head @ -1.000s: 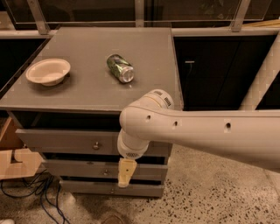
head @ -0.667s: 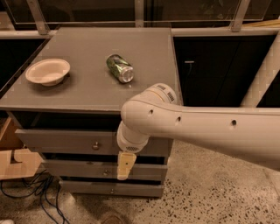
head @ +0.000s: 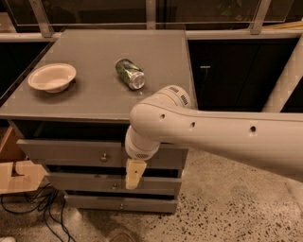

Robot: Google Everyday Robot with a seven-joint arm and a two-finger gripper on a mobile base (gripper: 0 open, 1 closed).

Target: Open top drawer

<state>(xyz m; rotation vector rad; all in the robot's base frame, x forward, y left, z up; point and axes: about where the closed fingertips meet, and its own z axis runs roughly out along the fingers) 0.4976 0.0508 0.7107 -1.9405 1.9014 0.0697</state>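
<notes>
An indoor test space, more lab or office than home: a grey drawer cabinet [head: 94,99] stands on a speckled terrazzo floor [head: 227,203] before glass panels [head: 94,12]. Loose black cables [head: 42,208] and cardboard [head: 19,175] lie near left. The robot's claw [head: 134,173] hangs close in front of the cabinet, below its top surface.

No legible text anywhere on my feed. The can [head: 130,73] carries green-and-white print, but I can make out no brand or letters. The top drawer [head: 61,152] front is unmarked. The gripper [head: 134,173] hangs before the drawer fronts, right of the knob [head: 104,157].
</notes>
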